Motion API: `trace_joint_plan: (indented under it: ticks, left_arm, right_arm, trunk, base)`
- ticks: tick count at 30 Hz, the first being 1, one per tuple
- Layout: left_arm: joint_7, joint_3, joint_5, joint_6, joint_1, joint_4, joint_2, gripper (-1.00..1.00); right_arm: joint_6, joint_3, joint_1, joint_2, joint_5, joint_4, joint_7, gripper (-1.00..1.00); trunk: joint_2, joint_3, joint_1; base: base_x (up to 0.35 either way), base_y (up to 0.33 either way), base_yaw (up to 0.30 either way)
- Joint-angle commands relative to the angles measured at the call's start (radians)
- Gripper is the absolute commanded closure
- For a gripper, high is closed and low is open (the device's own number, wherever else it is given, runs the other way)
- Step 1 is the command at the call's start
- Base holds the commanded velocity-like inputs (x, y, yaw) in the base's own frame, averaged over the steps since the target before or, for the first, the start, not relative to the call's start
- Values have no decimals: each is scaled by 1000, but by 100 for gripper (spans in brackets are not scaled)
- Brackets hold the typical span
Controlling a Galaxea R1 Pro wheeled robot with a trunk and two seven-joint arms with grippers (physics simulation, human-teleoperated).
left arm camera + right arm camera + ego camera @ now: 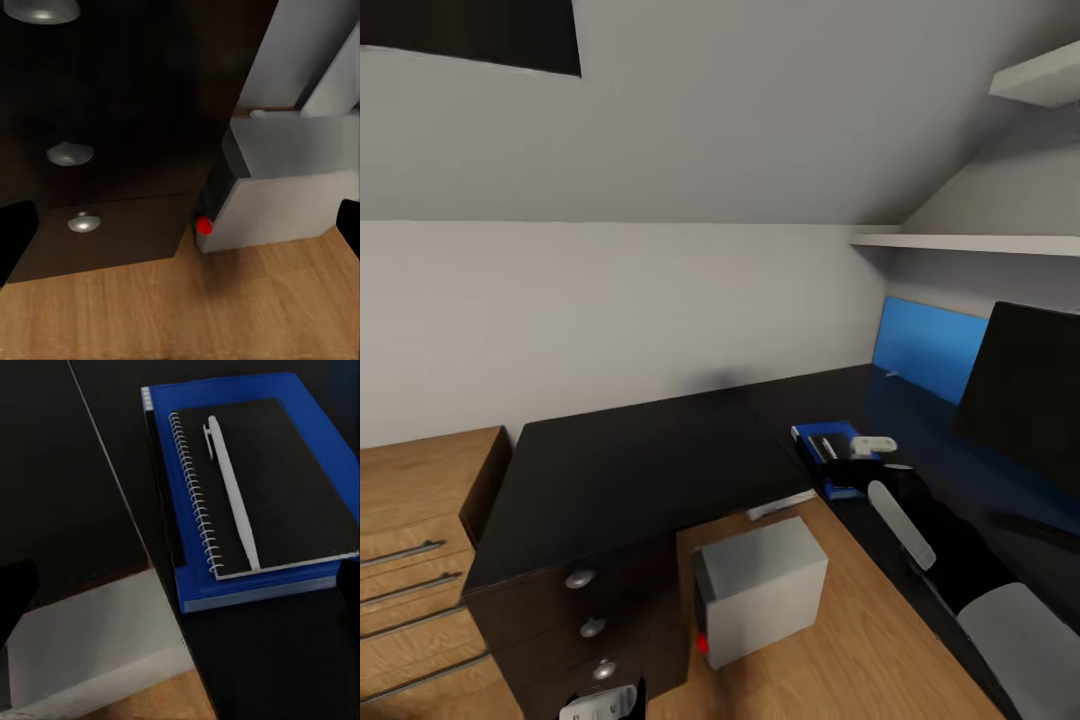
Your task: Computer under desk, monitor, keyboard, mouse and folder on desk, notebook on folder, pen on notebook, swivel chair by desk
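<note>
Right gripper (pixel 875 447) hovers over the blue folder (pixel 247 495), right of middle — I can't tell how wide it's open. Notebook (pixel 262 480) and pen (pixel 229 487) sit stacked — light, slippery.

A white pen (pixel 229 487) lies on a black spiral-bound notebook (pixel 255 487) over a blue folder (pixel 247 577) on the black table (pixel 640 460), beside a grey computer (pixel 765 590) with a red button (pixel 203 225).

No legible text or labels, though the renders look blurry.
</note>
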Motion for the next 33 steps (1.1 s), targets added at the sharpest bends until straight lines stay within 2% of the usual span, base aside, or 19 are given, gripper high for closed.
trace_joint_plan:
  ticks: [1,9,10,11,15,20,22,27,31,32,33]
  left_arm:
    - [5,0,4,4,0,-2,0,-100]
    - [5,7,4,6,0,1,0,-100]
    - [4,65,11,7,0,5,-1,-100]
    - [4,74,12,7,0,6,-1,-100]
    - [4,85,14,7,0,9,-1,-100]
    - [4,96,15,6,0,30,0,-100]
    - [5,127,14,6,0,50,-2,-100]
    - [3,150,14,7,0,68,-2,-100]
    - [2,194,13,4,0,79,0,-100]
    - [1,269,13,5,0,127,0,-100]
    - [1,277,13,6,0,133,0,-100]
  right_arm:
    - [0,7,-1,0,-11,-3,-8,-100]
    - [-5,8,-1,0,-11,-3,-5,-100]
    - [-7,25,-1,32,-9,-3,-6,-100]
    - [-7,28,0,42,-7,-3,-7,-100]
    - [-8,43,3,54,-1,-3,-9,-100]
    - [-8,90,10,60,4,-3,-9,-100]
    - [-11,129,12,63,6,-3,-10,-100]
    - [-14,149,13,72,6,-2,-10,-100]
    - [-29,168,21,101,5,7,-10,-100]
    - [-110,197,81,121,6,72,-8,-100]
    - [-129,202,88,123,6,86,-8,-100]
  trunk:
    - [-1,-1,-1]
    - [-1,-1,-1]
    - [-1,-1,-1]
    - [-1,-1,-1]
    - [-1,-1,-1]
    - [-1,-1,-1]
    - [-1,-1,-1]
    - [-1,-1,-1]
    - [13,5,-8]
    - [20,9,-12]
    - [27,12,-16]
  base:
    - [-335,0,0]
    - [-336,0,0]
    - [-337,0,0]
    - [-337,0,0]
    - [-337,0,0]
    - [-337,0,0]
    - [-337,-2,0]
    - [-337,-33,0]
    - [-246,-32,0]
    - [-29,-4,0]
    - [-24,-3,0]
